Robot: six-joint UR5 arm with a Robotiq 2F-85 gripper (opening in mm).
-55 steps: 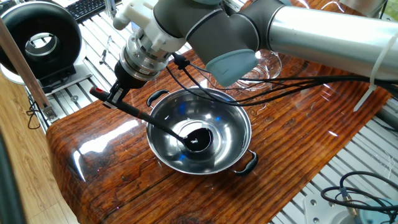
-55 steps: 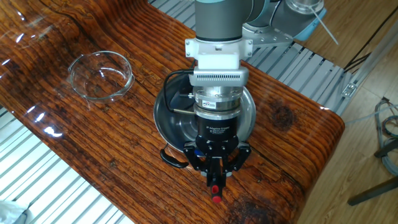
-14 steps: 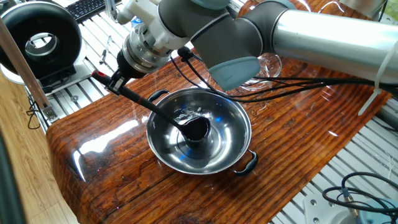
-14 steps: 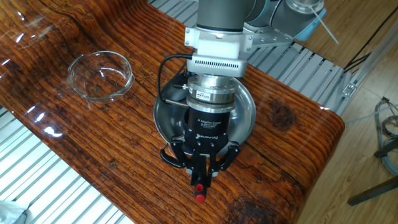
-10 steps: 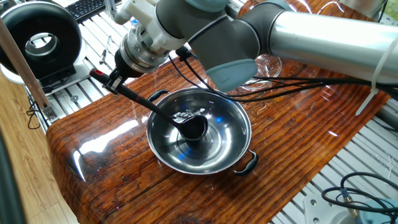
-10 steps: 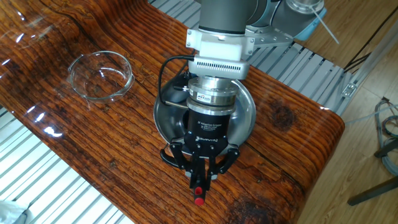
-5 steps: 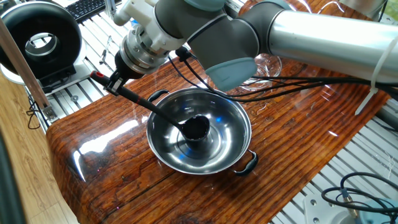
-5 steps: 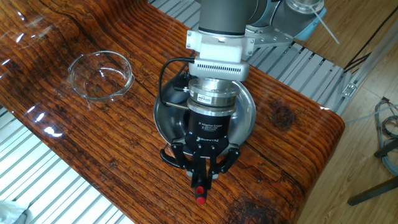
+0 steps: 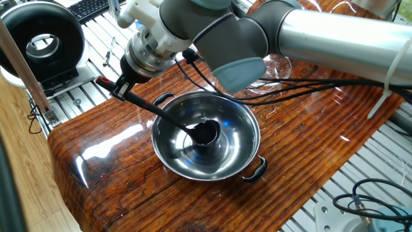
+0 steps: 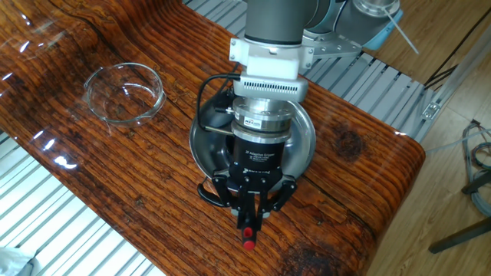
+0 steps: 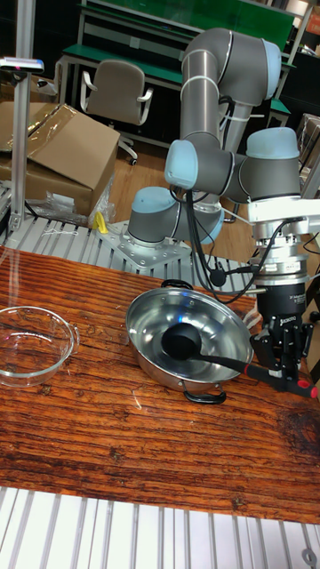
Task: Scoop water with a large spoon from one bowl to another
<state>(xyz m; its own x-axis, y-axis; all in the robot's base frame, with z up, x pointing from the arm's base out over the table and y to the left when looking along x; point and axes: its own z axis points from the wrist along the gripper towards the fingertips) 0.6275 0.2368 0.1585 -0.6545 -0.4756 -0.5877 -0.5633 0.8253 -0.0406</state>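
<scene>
Ladle (image 9: 205, 133) head in steel bowl (image 9: 241, 138)

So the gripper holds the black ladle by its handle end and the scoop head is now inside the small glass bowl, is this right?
Not quite. The gripper does hold the black ladle by its handle end, but the scoop head sits inside the large steel bowl, as one fixed view shows. The small glass bowl stands apart.

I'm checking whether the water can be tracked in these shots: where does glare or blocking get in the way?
One fixed view: bright glare on the tabletop and reflections in the steel bowl. Other fixed view: the gripper blocks most of the bowl. Tall fixed view: the glass bowl is cut off at the edge.
</scene>
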